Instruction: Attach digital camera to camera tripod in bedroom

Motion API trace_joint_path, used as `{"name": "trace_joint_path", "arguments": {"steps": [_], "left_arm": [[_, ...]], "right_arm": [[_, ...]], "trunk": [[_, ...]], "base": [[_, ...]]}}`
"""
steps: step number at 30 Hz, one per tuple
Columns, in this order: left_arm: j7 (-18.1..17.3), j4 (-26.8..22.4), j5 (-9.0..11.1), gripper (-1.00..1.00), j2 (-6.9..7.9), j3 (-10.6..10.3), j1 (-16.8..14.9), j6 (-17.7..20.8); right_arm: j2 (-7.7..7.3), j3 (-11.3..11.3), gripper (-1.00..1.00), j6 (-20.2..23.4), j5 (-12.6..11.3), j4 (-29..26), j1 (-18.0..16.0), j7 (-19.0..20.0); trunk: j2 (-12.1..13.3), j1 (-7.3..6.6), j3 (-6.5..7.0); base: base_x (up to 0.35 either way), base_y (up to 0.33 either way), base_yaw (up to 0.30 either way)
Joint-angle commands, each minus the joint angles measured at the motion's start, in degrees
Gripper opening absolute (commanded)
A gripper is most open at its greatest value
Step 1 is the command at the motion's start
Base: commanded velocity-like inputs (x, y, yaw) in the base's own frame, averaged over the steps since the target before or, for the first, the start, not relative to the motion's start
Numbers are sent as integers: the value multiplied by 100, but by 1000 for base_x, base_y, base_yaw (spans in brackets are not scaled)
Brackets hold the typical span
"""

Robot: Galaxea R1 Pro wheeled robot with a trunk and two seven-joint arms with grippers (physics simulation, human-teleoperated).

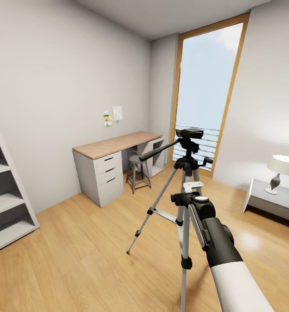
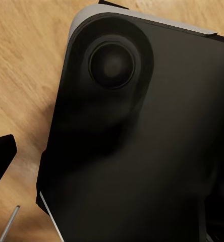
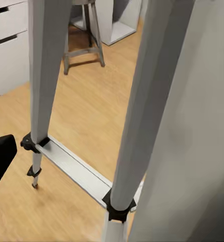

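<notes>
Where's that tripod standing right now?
In the head view the camera tripod stands on the wood floor mid-room, just beyond the robot's right arm, with the desk and stool behind it to the left.

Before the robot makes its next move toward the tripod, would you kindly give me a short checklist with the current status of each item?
1. Camera tripod upright on the wood floor, legs spread: ok.
2. Digital camera located: cannot tell; a black block tops the pan head, but no red dot shows.
3. Right gripper close to the tripod: ok, just below the head, by the legs.
4. Right gripper open or shut: cannot tell.
5. Left gripper holding anything: cannot tell; a large dark shape fronts its wrist camera.
</notes>
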Motion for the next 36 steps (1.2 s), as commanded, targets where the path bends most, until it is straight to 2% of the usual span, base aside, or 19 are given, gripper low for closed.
{"name": "trace_joint_path", "arguments": {"steps": [1,24,36], "left_arm": [[2,-5,8,100,-1,28,1,-9],[2,-5,8,100,-1,34,1,-9],[2,-5,8,100,-9,41,1,-9]], "right_arm": [[0,9,100,29,34,-5,-4,-2],[0,5,100,19,53,-5,-4,3],[0,-2,100,15,57,-5,-3,-13]], "trunk": [[-3,0,-5],[-3,0,-5],[-3,0,-5]], "base": [[0,0,0],[-1,0,0],[-296,0,0]]}}
